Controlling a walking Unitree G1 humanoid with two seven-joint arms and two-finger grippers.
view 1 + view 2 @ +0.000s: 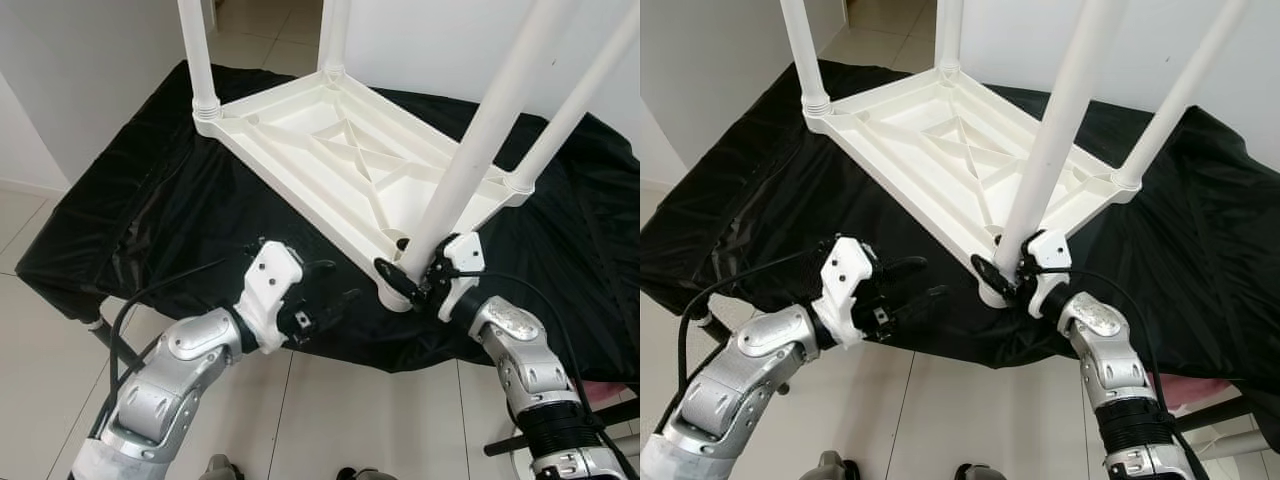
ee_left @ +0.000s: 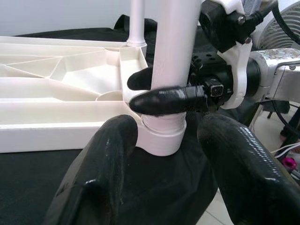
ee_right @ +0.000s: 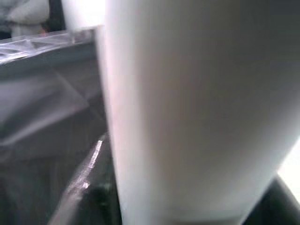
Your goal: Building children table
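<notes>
The white plastic children's table (image 1: 340,150) lies upside down on a black cloth (image 1: 150,200), with its legs pointing up. The nearest leg (image 1: 470,150) stands in the socket (image 2: 161,136) at the near corner. My right gripper (image 1: 410,272) is shut on this leg just above the socket, and one of its fingers (image 2: 168,101) wraps across the front of the leg. The same leg (image 3: 187,108) looms close in the right wrist view. My left gripper (image 1: 333,284) is open, level with that corner and to its left, over the edge of the cloth, touching nothing.
The cloth-covered surface ends just before my arms, with pale floor tiles (image 1: 330,410) below. White walls (image 1: 90,60) stand at the left and the back. Three other legs, such as the far left one (image 1: 197,55), rise from the other corners. A fan (image 2: 281,28) stands behind my right arm.
</notes>
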